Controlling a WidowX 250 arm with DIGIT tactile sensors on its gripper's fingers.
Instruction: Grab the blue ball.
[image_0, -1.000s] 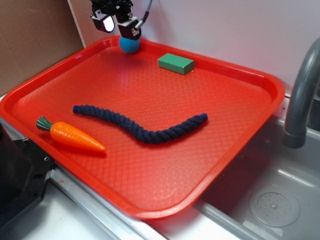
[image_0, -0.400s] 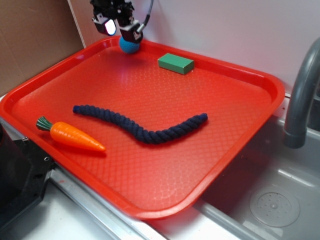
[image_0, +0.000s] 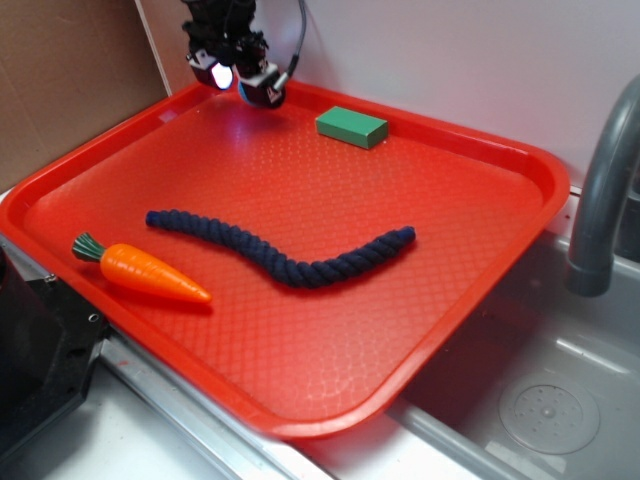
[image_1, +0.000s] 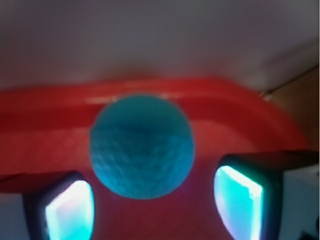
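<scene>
Red plastic tray (image_0: 470, 230) beside a metal sink (image_0: 540, 400) is filling the scene, with a pale wall rising behind it. My gripper (image_0: 240, 80) is hanging over the tray's far left corner, and my fingers (image_1: 240, 200) are standing wide apart, glowing pale at the pads in the wrist view. Between them the blue ball (image_1: 142, 146) is sitting on the tray floor, just in front of the tray's far rim; I am straddling it but not pressing on it, as a gap is showing on each side. In the exterior view only a sliver of the ball (image_0: 247, 93) is peeking out under my fingers. To the right of it, near the far rim, a green block (image_0: 351, 127) is lying flat. Nearer, a dark navy rope (image_0: 285, 252) is snaking across the tray's middle. At the near left a toy carrot (image_0: 145, 270) is lying with its green top pointing left. A grey faucet (image_0: 600, 190) is curving up at the far right.
</scene>
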